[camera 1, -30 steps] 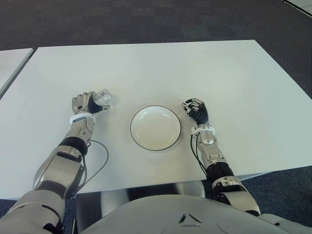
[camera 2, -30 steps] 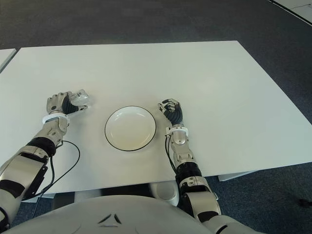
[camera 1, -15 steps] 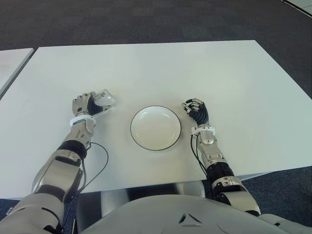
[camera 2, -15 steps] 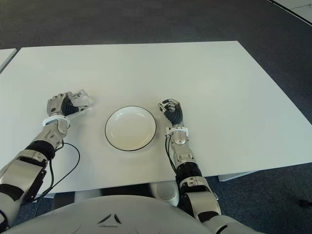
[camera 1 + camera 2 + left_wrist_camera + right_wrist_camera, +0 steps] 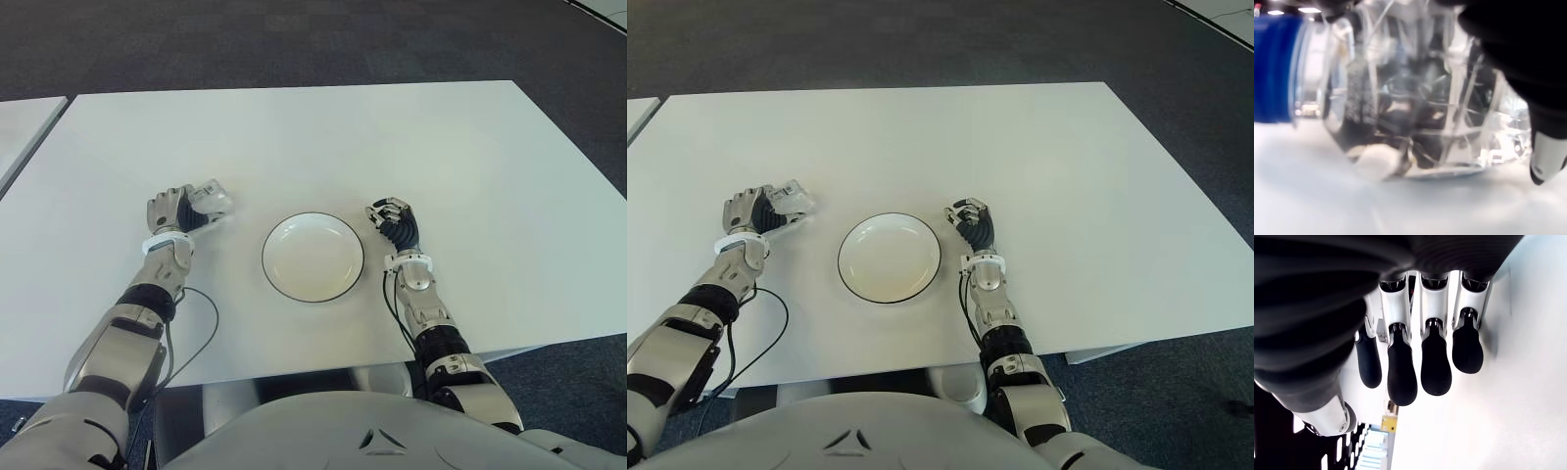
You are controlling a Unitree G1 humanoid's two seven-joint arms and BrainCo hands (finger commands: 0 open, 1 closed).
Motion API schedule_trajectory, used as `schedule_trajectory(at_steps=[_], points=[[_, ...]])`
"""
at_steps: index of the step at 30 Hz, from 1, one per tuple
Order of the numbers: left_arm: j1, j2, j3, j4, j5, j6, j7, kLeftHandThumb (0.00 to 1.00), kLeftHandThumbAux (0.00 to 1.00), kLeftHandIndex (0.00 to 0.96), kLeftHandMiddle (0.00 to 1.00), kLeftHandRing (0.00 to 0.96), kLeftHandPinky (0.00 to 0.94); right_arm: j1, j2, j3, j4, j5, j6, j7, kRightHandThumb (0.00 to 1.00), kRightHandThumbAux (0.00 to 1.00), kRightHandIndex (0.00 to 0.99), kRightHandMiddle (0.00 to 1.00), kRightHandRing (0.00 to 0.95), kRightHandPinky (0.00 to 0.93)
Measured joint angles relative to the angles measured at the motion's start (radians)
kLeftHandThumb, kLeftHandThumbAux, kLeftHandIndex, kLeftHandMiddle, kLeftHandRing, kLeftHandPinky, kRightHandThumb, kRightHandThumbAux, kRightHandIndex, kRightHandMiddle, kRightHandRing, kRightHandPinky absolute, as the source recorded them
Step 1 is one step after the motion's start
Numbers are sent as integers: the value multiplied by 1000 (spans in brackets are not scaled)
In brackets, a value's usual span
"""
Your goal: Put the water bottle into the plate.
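Gripping the clear water bottle (image 5: 210, 200) low over the white table (image 5: 470, 157), left hand (image 5: 171, 210) left of the plate (image 5: 313, 257), bottle apart from it, right hand (image 5: 394, 223) curled and holding nothing just right of the plate

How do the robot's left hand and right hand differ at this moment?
The left hand is closed around the water bottle; the right hand is curled and holds nothing. The left hand shows left of the plate, the right hand right of it. Both are over the white table.
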Motion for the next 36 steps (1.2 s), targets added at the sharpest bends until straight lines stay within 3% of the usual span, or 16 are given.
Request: schedule_trajectory(at_steps=[4,15,26,36], points=[[13,5,2,-96,0,57,-56,852,669,395,547,850,864,-4,-1,-4,5,0,0,0,702,732,432,683,671,664],[117,9,4,-510,16,216,-222,852,669,395,543,849,838,-17,-1,-9,-1,0,-2,-3,702,732,432,687,676,671],[163,51,7,-812,111,235,-249,851,669,394,541,845,828,-15,1,-12,7,0,-1,-1,702,732,432,682,669,657],[278,15,-9,-1081,198,246,-283,850,669,395,541,843,820,-14,2,-17,9,2,-1,0,703,731,432,669,657,641]])
